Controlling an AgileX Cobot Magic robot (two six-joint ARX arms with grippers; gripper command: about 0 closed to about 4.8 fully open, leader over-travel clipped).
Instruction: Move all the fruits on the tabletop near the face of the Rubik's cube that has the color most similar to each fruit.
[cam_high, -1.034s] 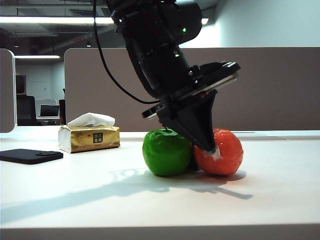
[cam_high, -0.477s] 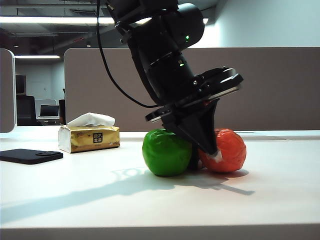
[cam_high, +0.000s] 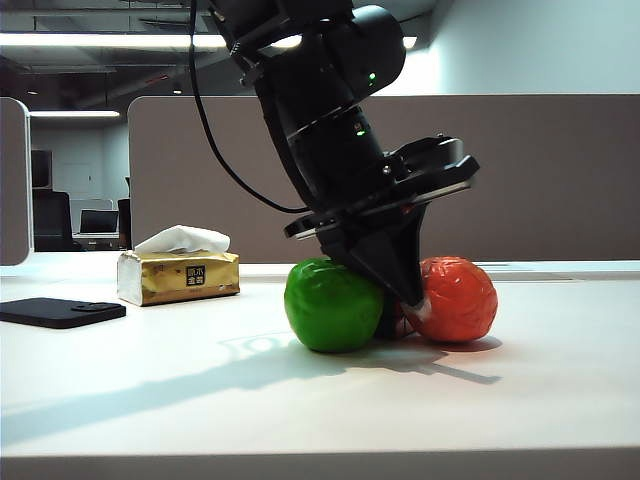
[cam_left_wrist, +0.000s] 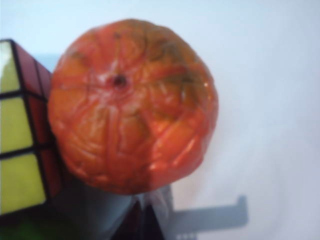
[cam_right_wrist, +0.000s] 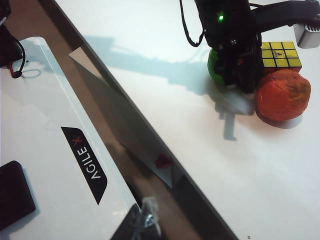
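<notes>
1. Rubik's cube: on the white worktop; yellow face up, a red face turned toward the orange-red fruit. Taken as the landmark for the entries below.
2. Orange-red fruit: wrinkled, round, resting on the worktop just beside the cube's red face; whether the two touch cannot be told.
3. Green apple: glossy, on the worktop on the cube's other side from the orange-red fruit, close against it; largely hidden by the arm in the right wrist view.
4. Left hand: low over the worktop, tip between the apple and the orange-red fruit, at the cube. Its fingers are closed.
5. Right hand: well apart from the cube, off the worktop's edge; only a blurred tip shows, fingers closed.
6. Gold tissue pack: on the worktop, well apart from the cube, beyond the apple.
7. Black flat item: on the worktop, farther from the cube than the tissue pack.
</notes>
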